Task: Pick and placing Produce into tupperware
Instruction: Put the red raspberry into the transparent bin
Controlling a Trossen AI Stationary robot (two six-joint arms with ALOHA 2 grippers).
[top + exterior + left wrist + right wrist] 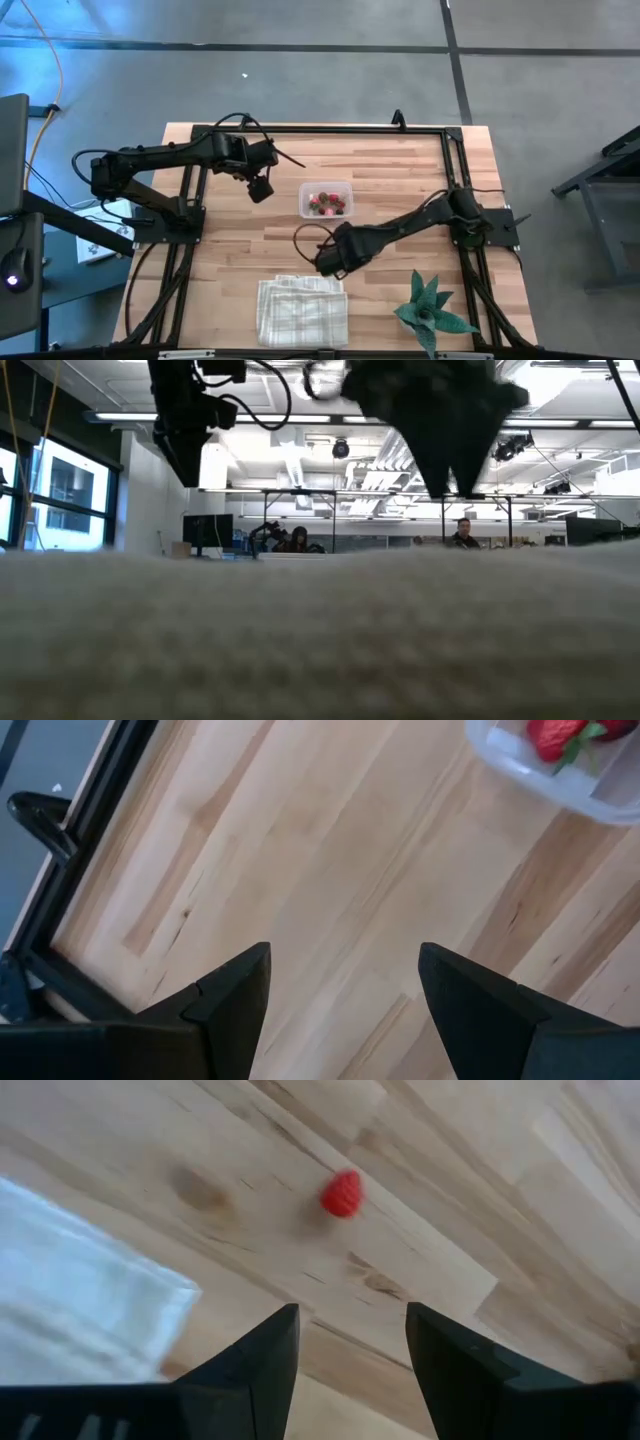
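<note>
Reaching for loose produce: step in hand, by judgement, is the approach to a pick.

Right gripper (350, 1355): over the table (400, 180) near centre, jaws parted and empty, off to the side of the checked cloth (300, 310). One red berry (342, 1193) lies on bare wood ahead of its fingers.

Tupperware (326, 199): toward 12 o'clock from that gripper, already holding red and dark pieces.

Left gripper (345, 1010): at the container's 9 o'clock, jaws spread, holding nothing.

Next move calls for centring over the berry, descending, closing gently.
</note>
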